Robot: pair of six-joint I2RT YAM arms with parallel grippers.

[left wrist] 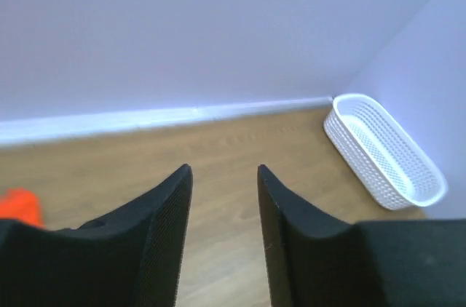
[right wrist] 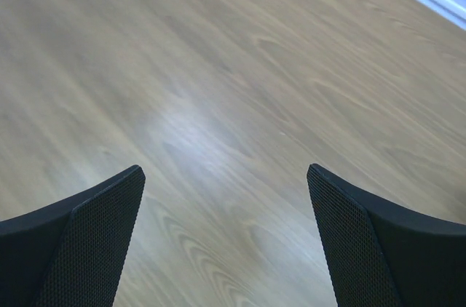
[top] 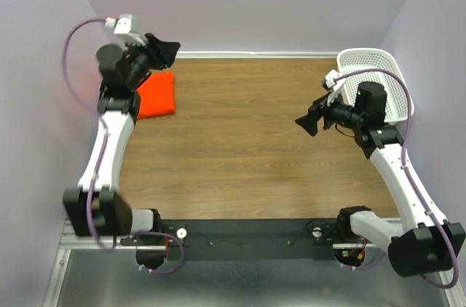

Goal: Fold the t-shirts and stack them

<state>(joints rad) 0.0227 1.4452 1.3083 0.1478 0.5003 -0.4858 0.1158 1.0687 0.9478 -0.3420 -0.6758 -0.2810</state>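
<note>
Folded orange t-shirt at the far left of the counter, slightly longer from near to far, lying just to the near side of the left pincer. That pincer hangs raised above the t-shirt with its fingers apart and nothing between them. The right pincer, spread wide and empty, hovers over bare wood at the right near the white basket, well apart from the t-shirt, so the left arm is judged the nearer for any next move on it.

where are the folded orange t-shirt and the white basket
t-shirt (top: 159, 96): top view, middle of the folded fabric
white basket (left wrist: 375, 148): left wrist view, bare lattice inside it
</note>
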